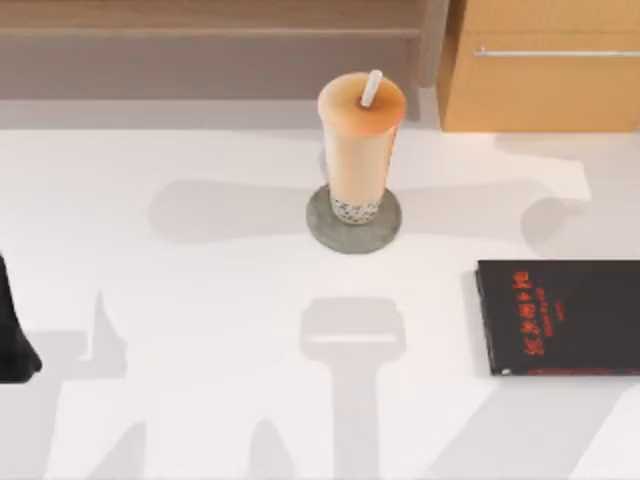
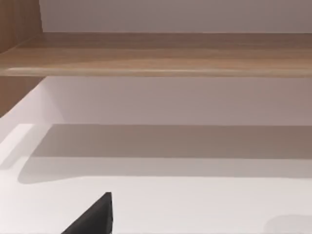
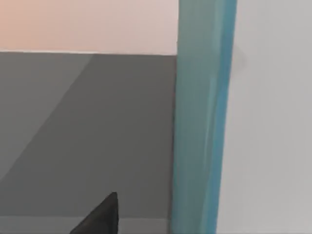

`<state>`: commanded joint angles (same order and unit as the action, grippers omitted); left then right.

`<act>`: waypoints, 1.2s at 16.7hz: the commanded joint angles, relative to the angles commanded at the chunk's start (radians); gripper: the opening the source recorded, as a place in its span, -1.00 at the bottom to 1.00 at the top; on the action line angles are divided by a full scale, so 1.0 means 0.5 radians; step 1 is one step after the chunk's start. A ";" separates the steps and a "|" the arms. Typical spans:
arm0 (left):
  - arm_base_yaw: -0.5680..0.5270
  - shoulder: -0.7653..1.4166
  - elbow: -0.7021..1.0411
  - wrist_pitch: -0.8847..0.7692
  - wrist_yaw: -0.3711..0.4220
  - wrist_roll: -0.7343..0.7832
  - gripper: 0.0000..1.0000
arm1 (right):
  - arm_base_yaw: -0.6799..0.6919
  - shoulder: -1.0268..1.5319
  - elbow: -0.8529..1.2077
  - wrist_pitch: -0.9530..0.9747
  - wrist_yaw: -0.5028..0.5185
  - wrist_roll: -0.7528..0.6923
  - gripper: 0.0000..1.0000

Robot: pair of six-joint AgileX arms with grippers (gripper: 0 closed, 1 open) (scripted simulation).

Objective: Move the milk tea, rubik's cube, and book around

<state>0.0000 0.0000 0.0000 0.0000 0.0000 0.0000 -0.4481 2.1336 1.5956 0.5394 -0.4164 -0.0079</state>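
The milk tea (image 1: 360, 140) stands upright on a round grey coaster (image 1: 353, 232) at the table's back middle, a white straw in its orange-tan top and dark pearls at its bottom. My left arm (image 1: 12, 340) sits dark at the table's left edge, far from the cup. A dark tip of my left gripper (image 2: 95, 217) shows in the left wrist view, over bare white table. Close in the right wrist view is a light-blue band (image 3: 202, 122) with white beside it, and a dark tip of my right gripper (image 3: 100, 217) sits next to it. The rubik's cube is out of view.
A thin black book with red lettering (image 1: 560, 316) lies flat at the table's right edge. A wooden shelf (image 1: 210, 30) runs along the back, with a wooden drawer cabinet (image 1: 545, 70) at the back right. White tabletop (image 1: 200, 300) spreads between the cup and the left arm.
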 joint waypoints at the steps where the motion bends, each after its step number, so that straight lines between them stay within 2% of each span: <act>1: 0.000 0.000 0.000 0.000 0.000 0.000 1.00 | 0.000 0.000 0.000 0.000 0.000 0.000 0.55; 11: 0.000 0.000 0.000 0.000 0.000 0.000 1.00 | 0.000 0.000 0.000 0.000 0.000 0.000 -0.96; 20: 0.000 0.000 0.000 0.000 0.000 0.000 1.00 | -0.007 -0.003 0.000 0.000 -0.001 0.003 -1.00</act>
<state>0.0000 0.0000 0.0000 0.0000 0.0000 0.0000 -0.4514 2.1319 1.5956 0.5393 -0.4167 -0.0065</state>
